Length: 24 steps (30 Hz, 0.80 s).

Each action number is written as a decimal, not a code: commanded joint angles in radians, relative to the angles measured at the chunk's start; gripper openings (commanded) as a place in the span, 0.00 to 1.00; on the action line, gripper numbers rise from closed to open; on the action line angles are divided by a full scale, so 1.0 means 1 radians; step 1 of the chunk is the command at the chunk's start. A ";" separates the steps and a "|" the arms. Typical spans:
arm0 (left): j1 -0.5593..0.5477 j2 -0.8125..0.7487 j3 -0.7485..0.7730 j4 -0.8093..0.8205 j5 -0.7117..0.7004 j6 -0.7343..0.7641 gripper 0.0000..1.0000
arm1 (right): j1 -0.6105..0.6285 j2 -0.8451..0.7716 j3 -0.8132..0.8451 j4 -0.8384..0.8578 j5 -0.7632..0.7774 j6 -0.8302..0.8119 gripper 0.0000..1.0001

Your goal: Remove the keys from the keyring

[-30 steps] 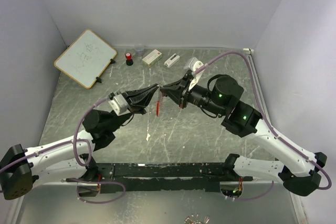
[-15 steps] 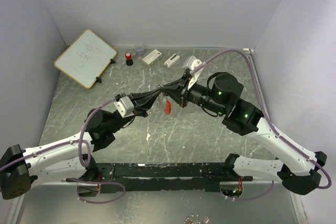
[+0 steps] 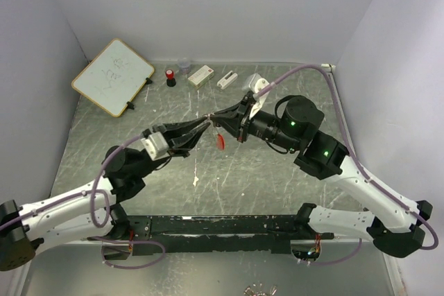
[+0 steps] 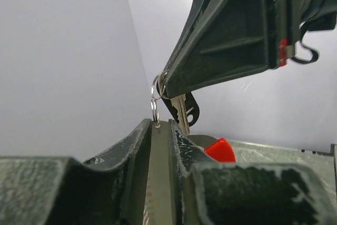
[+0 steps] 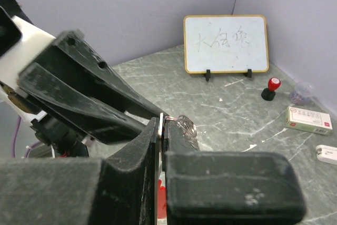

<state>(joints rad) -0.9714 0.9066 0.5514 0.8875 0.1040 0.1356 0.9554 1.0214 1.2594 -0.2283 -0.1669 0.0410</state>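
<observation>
Left gripper (image 4: 159, 126) points up toward the right one, its jaws parted by a narrow slot. The silvery loop of the keyring (image 4: 155, 101) hangs with its lower edge just at the mouth of that slot; whether it touches the fingers I cannot tell. A key (image 4: 182, 112) hangs just beside the loop, and the red clip (image 3: 220, 141) dangles below. Right gripper (image 5: 161, 124), meeting the left nearly tip to tip, is clamped on the keyring.
</observation>
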 commanded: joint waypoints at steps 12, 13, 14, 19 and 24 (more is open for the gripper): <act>0.000 -0.201 0.071 -0.157 0.076 0.087 0.37 | 0.004 -0.079 0.024 0.015 0.012 -0.035 0.00; 0.000 -0.199 0.073 -0.158 0.076 0.094 0.37 | 0.005 -0.082 0.024 0.014 0.001 -0.040 0.00; 0.000 -0.196 0.075 -0.156 0.072 0.101 0.38 | 0.004 -0.086 0.023 0.012 -0.009 -0.043 0.00; 0.000 -0.132 0.134 -0.220 0.049 0.165 0.38 | 0.004 -0.093 0.031 0.001 -0.061 -0.051 0.00; 0.000 -0.079 0.160 -0.207 0.049 0.174 0.38 | 0.004 -0.095 0.037 0.002 -0.107 -0.046 0.00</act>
<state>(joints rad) -0.9714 0.8108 0.6796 0.6918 0.1642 0.2787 0.9562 0.9443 1.2610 -0.2424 -0.2214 0.0048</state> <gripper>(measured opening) 0.377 0.024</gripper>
